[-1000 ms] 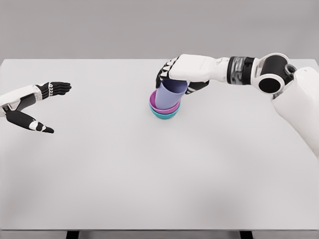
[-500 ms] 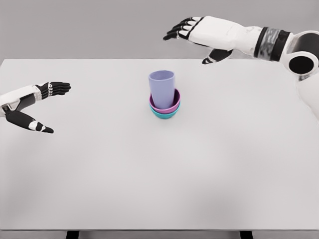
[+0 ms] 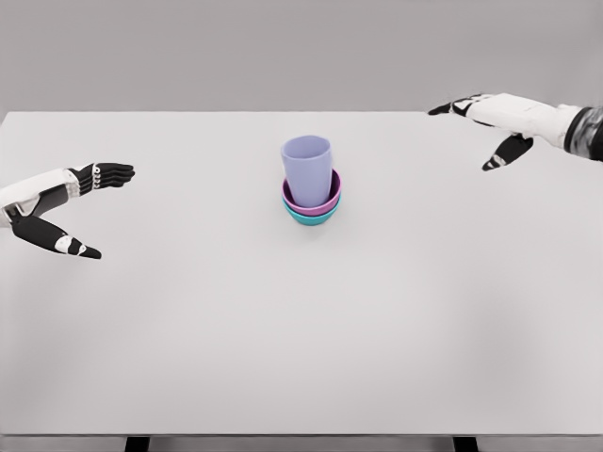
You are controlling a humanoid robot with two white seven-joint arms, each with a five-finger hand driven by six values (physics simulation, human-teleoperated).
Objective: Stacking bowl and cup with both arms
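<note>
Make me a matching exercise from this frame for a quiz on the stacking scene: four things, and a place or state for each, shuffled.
Things:
1. cup
2. magenta bowl
3. teal bowl
4. right hand

Places or states:
A. bottom of the stack
B. open, over the table's far right
C. upright in the top bowl
D. nested in another bowl

Pairs: 1-C, 2-D, 3-A, 4-B

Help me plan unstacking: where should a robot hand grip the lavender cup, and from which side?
Grip the lavender cup around its upper wall, above the magenta bowl that hides its base. It stands upright and its open side faces up, so a sideways wrap from the right, then a straight lift, probably works best.
</note>
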